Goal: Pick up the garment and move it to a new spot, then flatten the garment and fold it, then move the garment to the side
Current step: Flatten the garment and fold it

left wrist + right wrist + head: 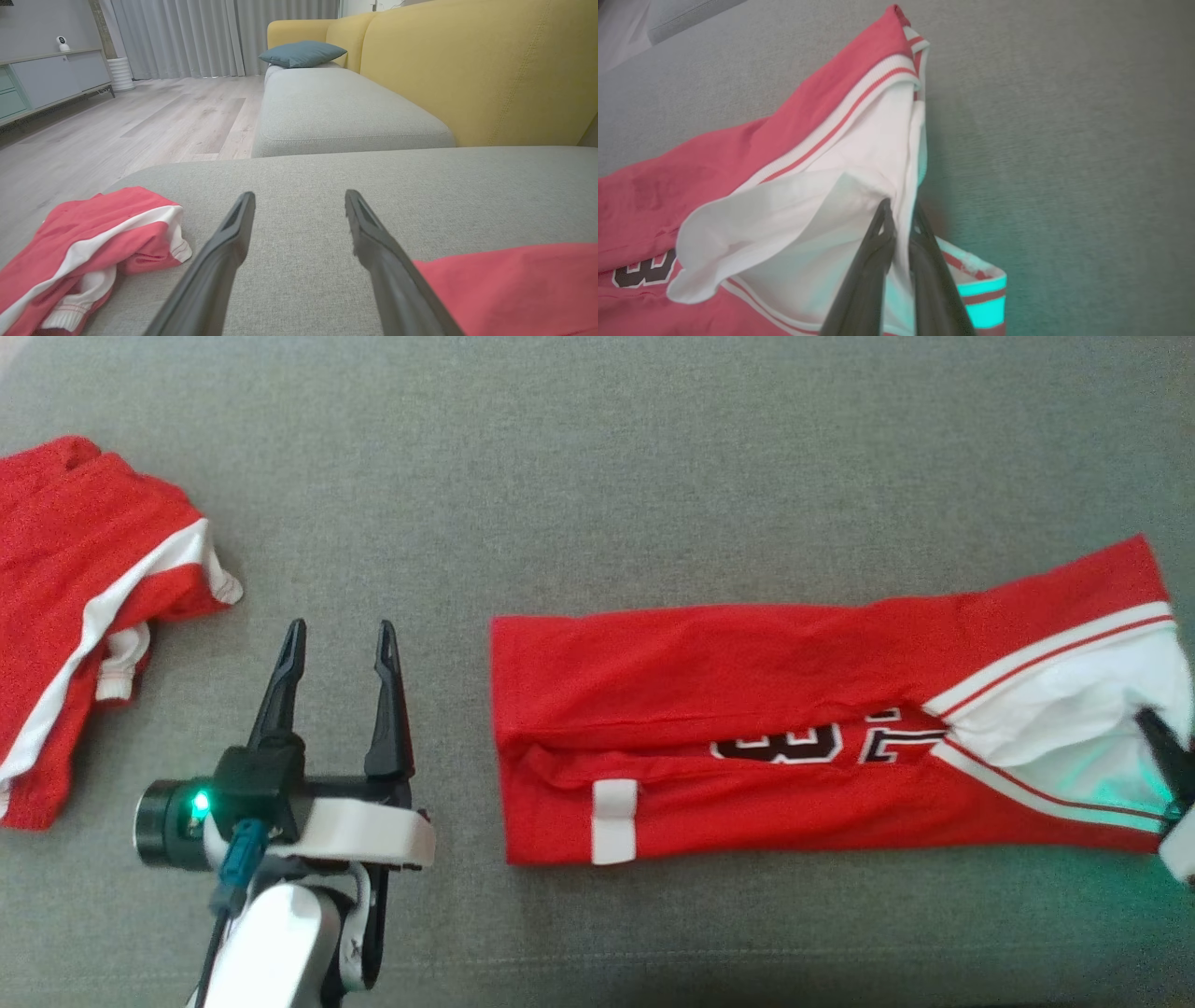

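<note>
Stretching across the right half of the head view, the folded red garment [747, 747] is laid flat on the grey cushion [607, 476]. Its white edge at the far right is pinched between the clenched fingers of the right gripper [901, 207]. The left gripper [341, 627] is held spread and empty at lower left, near a second red piece [84, 616] crumpled at upper left.

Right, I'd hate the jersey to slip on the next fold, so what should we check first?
1. Right gripper shut on the white edge of the jersey: ok.
2. Number of layers caught in that pinch: cannot tell.
3. Left gripper open, holding nothing: ok.
4. Left gripper on the jersey's free end: not ok, it is beside it, apart.
5. Second red garment apart from the jersey: ok.
</note>
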Tool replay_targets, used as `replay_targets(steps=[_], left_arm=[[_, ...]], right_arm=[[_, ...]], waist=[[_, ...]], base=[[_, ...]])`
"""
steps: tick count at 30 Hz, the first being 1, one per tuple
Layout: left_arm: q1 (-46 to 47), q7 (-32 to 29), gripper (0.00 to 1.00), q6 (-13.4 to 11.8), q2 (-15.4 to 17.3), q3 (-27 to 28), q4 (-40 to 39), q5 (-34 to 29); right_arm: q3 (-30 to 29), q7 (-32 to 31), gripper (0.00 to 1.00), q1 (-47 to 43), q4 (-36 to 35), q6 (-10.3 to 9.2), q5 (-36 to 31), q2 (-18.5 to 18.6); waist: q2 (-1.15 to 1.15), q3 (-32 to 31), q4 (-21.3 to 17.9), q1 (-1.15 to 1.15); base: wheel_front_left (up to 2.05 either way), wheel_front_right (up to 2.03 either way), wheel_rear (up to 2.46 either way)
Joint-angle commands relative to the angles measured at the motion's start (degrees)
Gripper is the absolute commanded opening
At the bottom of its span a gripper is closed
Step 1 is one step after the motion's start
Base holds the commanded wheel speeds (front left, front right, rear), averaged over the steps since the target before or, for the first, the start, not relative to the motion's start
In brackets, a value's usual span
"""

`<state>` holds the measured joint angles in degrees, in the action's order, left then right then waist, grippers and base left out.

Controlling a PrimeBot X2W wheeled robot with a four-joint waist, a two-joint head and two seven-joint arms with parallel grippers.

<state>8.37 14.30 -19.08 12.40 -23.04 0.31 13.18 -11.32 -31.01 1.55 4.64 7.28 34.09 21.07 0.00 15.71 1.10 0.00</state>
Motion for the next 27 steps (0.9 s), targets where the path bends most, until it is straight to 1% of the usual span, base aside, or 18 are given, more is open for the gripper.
replay_targets(steps=[1, 4, 8, 10, 12, 15, 18, 19, 20, 22, 24, 27], left_arm=[[0.52, 0.69, 1.0, 0.08, 0.57, 2.65, -1.38, -0.6], [-0.19, 0.69, 1.0, 0.14, 0.6, 3.0, -1.16, -0.51], [-1.44, 0.7, 1.0, 0.0, 0.67, 3.13, -1.17, -0.46], [-1.79, 0.7, 1.0, 0.07, 0.78, 3.1, -1.28, -0.38], [-2.0, 0.7, 1.0, 0.22, 0.83, 2.95, -1.32, -0.27], [-1.98, 0.7, 1.0, 0.57, 0.95, 2.7, -1.22, -0.08], [-1.8, 0.7, 1.0, 0.81, 0.87, 2.34, -1.05, 0.01], [-1.8, 0.7, 1.0, 0.81, 0.87, 2.34, -1.05, 0.01], [-1.77, 0.7, 1.0, 0.87, 0.77, 2.13, -1.03, 0.0], [-1.72, 0.69, 1.0, 0.94, 0.57, 1.73, -1.01, -0.01], [-1.56, 0.65, 1.0, 1.13, 0.34, 1.23, -0.87, -0.01], [-1.15, 0.62, 1.0, 1.38, -0.01, 0.55, -0.6, -0.04]], right_arm=[[-0.28, -0.19, 0.0, -0.48, -1.92, 0.21, -0.59, 2.55], [0.24, -0.86, 0.0, 0.01, -4.71, 0.21, -1.65, 2.55], [5.4, -2.7, 0.0, 1.51, -12.04, 0.21, -4.42, 1.6], [9.39, -3.6, 0.0, 2.64, -15.67, 0.21, -6.11, 1.0], [14.57, -4.24, 0.0, 4.07, -18.45, 0.21, -7.43, 0.15], [23.15, -4.4, 0.0, 6.31, -19.74, 0.21, -7.48, -2.54], [30.32, -3.07, 0.0, 8.44, -17.25, 0.21, -6.39, -6.68], [30.32, -3.07, 0.0, 8.44, -17.25, 0.21, -6.39, -6.68], [32.27, -2.24, 0.0, 9.06, -15.85, 0.21, -5.94, -8.28], [35.79, -0.34, 0.0, 10.14, -12.26, 0.21, -4.91, -11.63], [39.1, 1.52, 0.0, 11.13, -8.25, 0.21, -4.29, -14.01], [42.39, 4.79, 0.0, 12.29, -2.03, 0.21, -3.13, -16.2]], waist=[[0.0, -0.66, -0.05, 0.0], [0.0, -1.93, -0.45, 0.0], [0.0, -3.81, -1.2, 0.0], [0.0, -4.54, -1.51, 0.0], [0.0, -5.16, -1.68, 0.0], [0.0, -5.68, -1.69, 0.0], [0.0, -5.91, -1.4, 0.0], [0.0, -5.91, -1.4, 0.0], [0.0, -5.9, -1.2, 0.0], [0.0, -5.84, -0.81, 0.0], [0.0, -5.66, -0.17, 0.0], [0.0, -5.3, 0.76, 0.0]], base=[[0.0, 0.0, 0.0], [0.0, 0.0, 0.0], [0.0, 0.0, 0.0], [0.0, 0.0, 0.0], [0.0, 0.0, 0.0], [0.0, 0.0, 0.0], [0.0, 0.0, 0.0], [0.0, 0.0, 0.0], [0.0, 0.0, 0.0], [0.0, 0.0, 0.0], [0.0, 0.0, 0.0], [0.0, 0.0, 0.0]])
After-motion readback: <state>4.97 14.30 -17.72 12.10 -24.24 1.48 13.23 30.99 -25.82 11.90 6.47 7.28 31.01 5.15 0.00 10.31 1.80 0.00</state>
